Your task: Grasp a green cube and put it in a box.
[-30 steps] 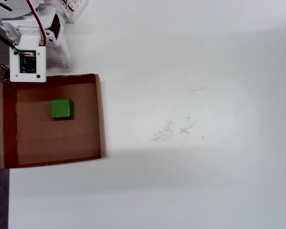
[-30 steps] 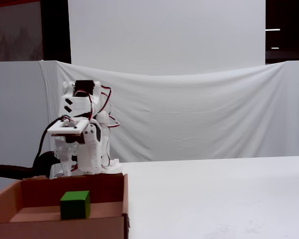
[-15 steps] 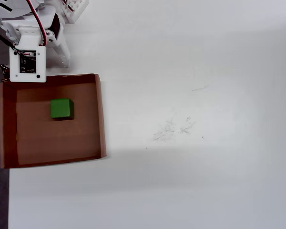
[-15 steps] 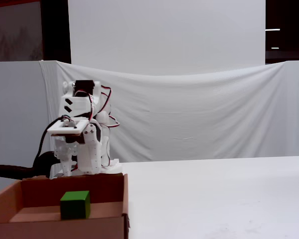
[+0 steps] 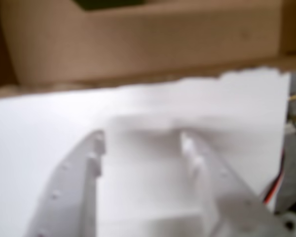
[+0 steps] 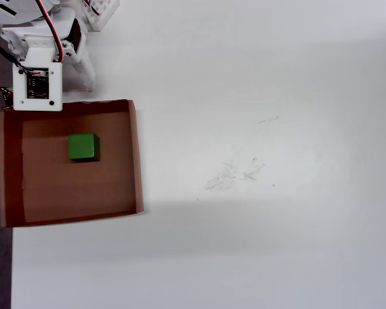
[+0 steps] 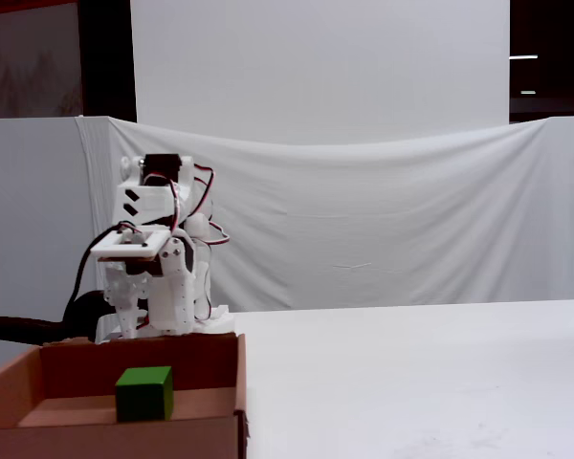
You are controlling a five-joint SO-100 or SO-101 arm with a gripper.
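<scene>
Resting flat in the box (image 6: pixel 135 154), green cube (image 6: pixel 82 147) square to its walls, gripper (image 5: pixel 140 143) parted, empty.

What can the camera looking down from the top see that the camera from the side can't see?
Only the overhead view shows the whole square floor of the box and faint scratchy marks on the white table. Only the fixed view shows how tall the folded arm stands, the white sheet hanging behind it, and the dark wall above. Both show the green cube sitting inside the box, with nothing gripping it, and the arm behind the box's far wall.
</scene>
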